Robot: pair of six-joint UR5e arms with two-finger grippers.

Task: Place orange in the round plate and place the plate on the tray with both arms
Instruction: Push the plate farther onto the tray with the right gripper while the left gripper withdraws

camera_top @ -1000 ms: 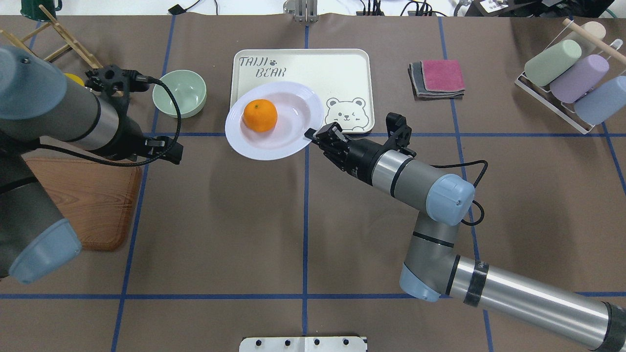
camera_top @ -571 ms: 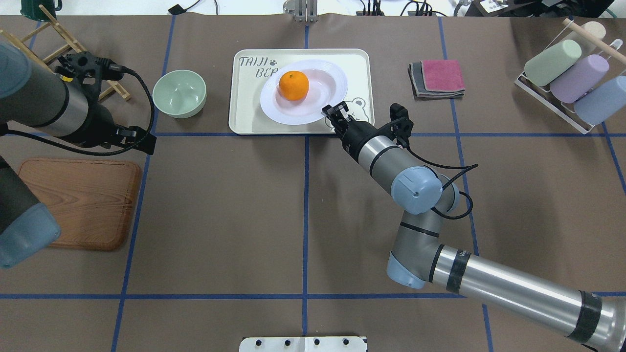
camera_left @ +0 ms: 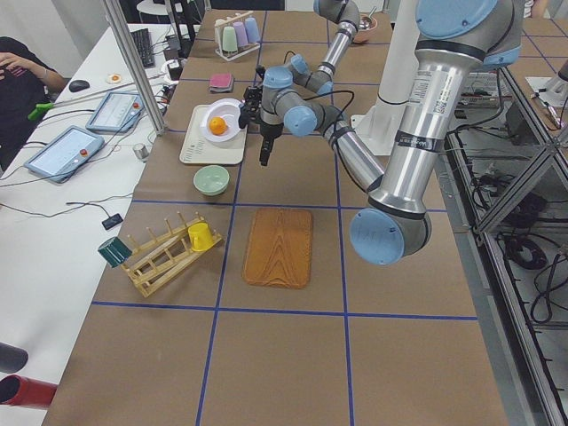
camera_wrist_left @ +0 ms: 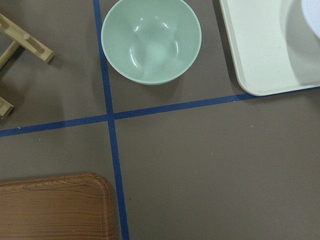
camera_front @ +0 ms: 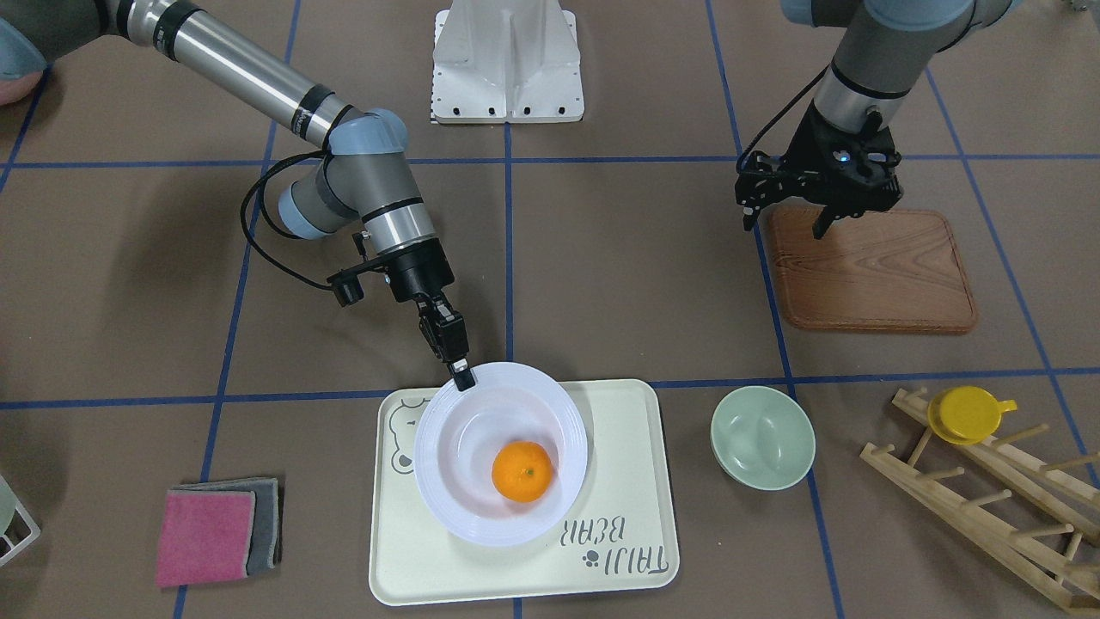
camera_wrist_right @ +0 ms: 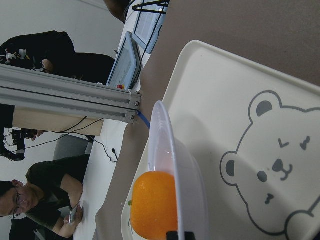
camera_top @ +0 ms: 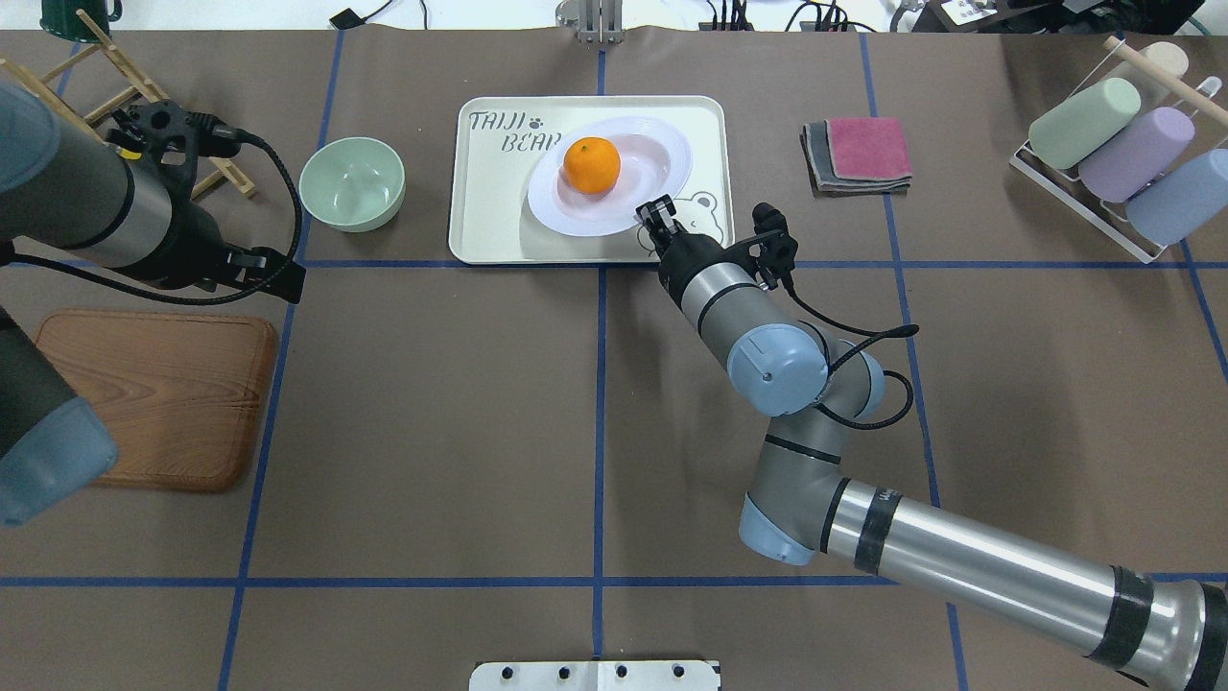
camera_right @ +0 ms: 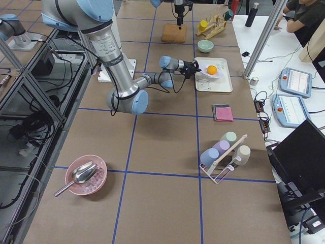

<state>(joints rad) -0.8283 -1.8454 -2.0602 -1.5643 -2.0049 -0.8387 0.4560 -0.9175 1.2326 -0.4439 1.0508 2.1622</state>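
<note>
Your right arm reaches forward across the counter, forearm low and wrist angled toward the tray [camera_top: 489, 216]. Its right hand [camera_top: 655, 213] is pinching the near rim of the round plate [camera_top: 657, 154], one finger above the rim and one below. The plate hangs over the tray's right half, covering part of the bear drawing and the end of the lettering. In the right wrist view the gripped side sits clear above the tray; you cannot tell from any view whether the far rim touches it. The orange [camera_top: 590, 164] lies in the plate's sunken centre, a little toward the side away from the hand.

Your left arm is drawn back on its own side, its left hand [camera_front: 821, 225] pointing down over the bare counter beside the wooden board [camera_top: 163, 393]. Its fingers are spread wide. Its wrist camera looks down on the pale-green bowl [camera_wrist_left: 151, 41], which stands just beside the tray's left edge, apart from it.
</note>
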